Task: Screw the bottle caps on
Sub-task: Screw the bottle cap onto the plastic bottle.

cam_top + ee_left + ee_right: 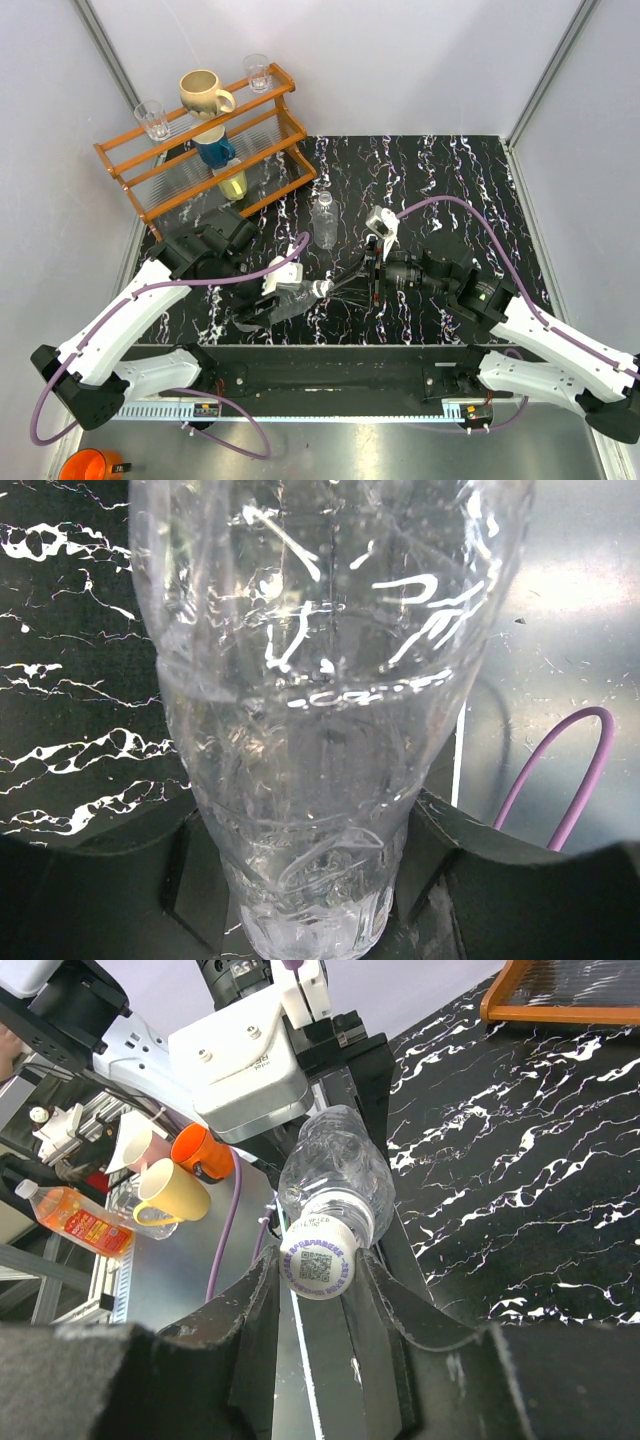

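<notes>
A clear ribbed bottle [290, 300] lies sideways above the table's near middle, its neck pointing right. My left gripper [272, 303] is shut on its body; in the left wrist view the bottle [320, 680] fills the frame between the black fingers [440, 860]. A white bottle cap [320, 1260] printed with a purple code sits on the neck. My right gripper [320, 1270] is shut on that cap, one finger touching each side; from above, the cap [320, 289] shows at the right gripper [335, 288]. A second bottle [323, 222] stands upright behind; whether it is capped I cannot tell.
A wooden rack [200, 160] at the back left carries a yellow mug [205, 95], a blue mug [213, 150] and two glasses [152, 120]. An orange cup [90, 465] sits off the table at the near left. Purple cables loop from both arms.
</notes>
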